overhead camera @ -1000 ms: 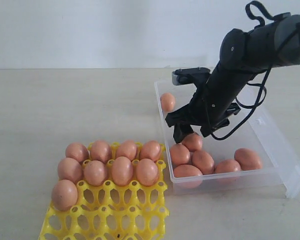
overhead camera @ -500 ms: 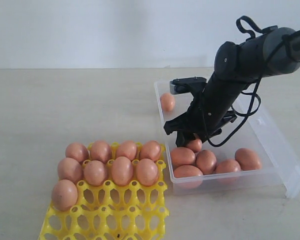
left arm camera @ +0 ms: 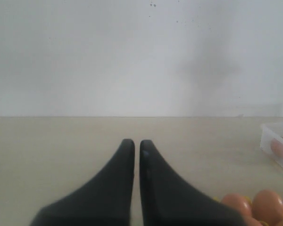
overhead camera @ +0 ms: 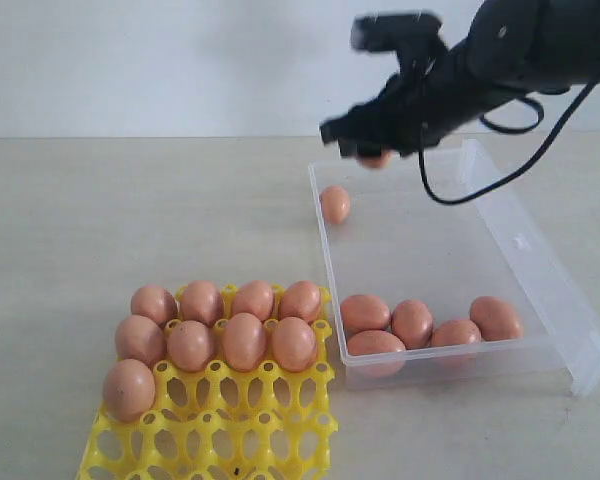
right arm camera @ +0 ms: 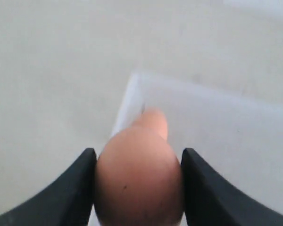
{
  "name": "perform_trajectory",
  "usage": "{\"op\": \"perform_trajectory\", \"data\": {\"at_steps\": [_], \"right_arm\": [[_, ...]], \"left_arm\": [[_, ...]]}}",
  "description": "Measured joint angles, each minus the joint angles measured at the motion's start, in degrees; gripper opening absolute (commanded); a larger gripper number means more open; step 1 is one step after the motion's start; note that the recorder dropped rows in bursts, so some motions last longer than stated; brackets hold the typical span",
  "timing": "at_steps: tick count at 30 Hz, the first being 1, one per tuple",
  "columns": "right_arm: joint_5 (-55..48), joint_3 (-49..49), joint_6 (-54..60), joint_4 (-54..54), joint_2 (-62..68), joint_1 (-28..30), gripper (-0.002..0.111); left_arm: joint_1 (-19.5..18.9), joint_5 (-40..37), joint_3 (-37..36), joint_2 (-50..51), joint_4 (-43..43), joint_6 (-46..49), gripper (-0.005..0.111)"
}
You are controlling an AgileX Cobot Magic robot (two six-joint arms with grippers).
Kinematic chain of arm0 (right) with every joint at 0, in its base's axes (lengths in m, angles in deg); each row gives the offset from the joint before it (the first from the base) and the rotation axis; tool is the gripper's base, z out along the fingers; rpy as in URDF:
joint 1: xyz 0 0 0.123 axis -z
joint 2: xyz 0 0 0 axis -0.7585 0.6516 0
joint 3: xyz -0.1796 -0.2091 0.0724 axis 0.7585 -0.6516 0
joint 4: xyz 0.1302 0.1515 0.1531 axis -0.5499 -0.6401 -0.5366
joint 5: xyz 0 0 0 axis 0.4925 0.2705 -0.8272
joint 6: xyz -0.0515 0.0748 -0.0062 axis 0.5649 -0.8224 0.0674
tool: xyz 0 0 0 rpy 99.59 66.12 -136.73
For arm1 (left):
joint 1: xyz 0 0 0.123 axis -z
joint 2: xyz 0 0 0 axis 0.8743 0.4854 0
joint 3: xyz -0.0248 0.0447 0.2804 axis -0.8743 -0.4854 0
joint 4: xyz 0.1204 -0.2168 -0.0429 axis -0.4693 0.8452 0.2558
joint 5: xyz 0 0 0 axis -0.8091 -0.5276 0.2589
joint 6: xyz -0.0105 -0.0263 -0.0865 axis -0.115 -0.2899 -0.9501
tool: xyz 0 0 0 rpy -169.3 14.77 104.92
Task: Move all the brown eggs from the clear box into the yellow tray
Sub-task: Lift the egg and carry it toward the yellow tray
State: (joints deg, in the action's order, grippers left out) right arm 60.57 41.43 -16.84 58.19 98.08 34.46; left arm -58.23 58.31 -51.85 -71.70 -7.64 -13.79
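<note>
— Six eggs (overhead camera: pixel 412 322) lie in the box (overhead camera: pixel 540 270). Five are bunched at its near end, touching one another. The lone egg (overhead camera: pixel 334 204) rests against the wall by its far left corner.

— Where is the right hand?

— The right hand (overhead camera: pixel 372 150) is up in the air over that same far left corner of the box, well above the rim. It is clamped on the carried egg (right arm camera: pixel 139 188), pressing it from both sides. From the outside camera only a sliver of that egg shows beneath the hand.

— And the tray?

— The tray (overhead camera: pixel 230 440) lies on the table (overhead camera: pixel 130 200) just beside the box's near left corner. I cannot tell whether the two touch. It holds nine eggs: two full rows of four, and one more in the third row, in the cup farthest from the box.

— What about the left hand?

— The left hand (left arm camera: pixel 137 143) is drawn together, with the barest slit between its tips. The outside camera does not catch it. Its own camera shows it high over the table, with a corner of the box and a few of the tray's eggs at the edge of the picture.
</note>
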Motion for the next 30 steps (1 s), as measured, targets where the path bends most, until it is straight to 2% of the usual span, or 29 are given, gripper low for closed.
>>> {"op": "perform_trajectory", "data": {"at_steps": [3, 7, 12, 15, 20, 24, 27, 30], "right_arm": [[16.21, -4.5, 0.76, -1.87, -6.18, -1.96, 0.0], [38.09, -14.06, -0.72, 0.08, -12.75, -8.45, 0.0], [55.51, -24.59, -14.1, 13.72, -12.63, -18.43, 0.0], [63.92, -27.26, -22.11, 18.75, -9.4, -23.85, 0.0], [70.45, -28.21, -30.24, 21.05, -7.47, -29.36, 0.0], [75.58, -30.77, -38.22, 22.17, -8.68, -30.25, 0.0], [75.15, -33.23, -41.15, 26.21, -9.58, -30.25, 0.0], [69.82, -35.05, -44.32, 35.43, -9.56, -30.25, 0.0]], "left_arm": [[0.0, 0.0, 0.0, 0.0, 0.0, 0.0, 0.004], [0.0, 0.0, 0.0, 0.0, 0.0, 0.0, 0.004], [0.0, 0.0, 0.0, 0.0, 0.0, 0.0, 0.004], [0.0, 0.0, 0.0, 0.0, 0.0, 0.0, 0.004], [0.0, 0.0, 0.0, 0.0, 0.0, 0.0, 0.004], [0.0, 0.0, 0.0, 0.0, 0.0, 0.0, 0.004], [0.0, 0.0, 0.0, 0.0, 0.0, 0.0, 0.004], [0.0, 0.0, 0.0, 0.0, 0.0, 0.0, 0.004]]}}
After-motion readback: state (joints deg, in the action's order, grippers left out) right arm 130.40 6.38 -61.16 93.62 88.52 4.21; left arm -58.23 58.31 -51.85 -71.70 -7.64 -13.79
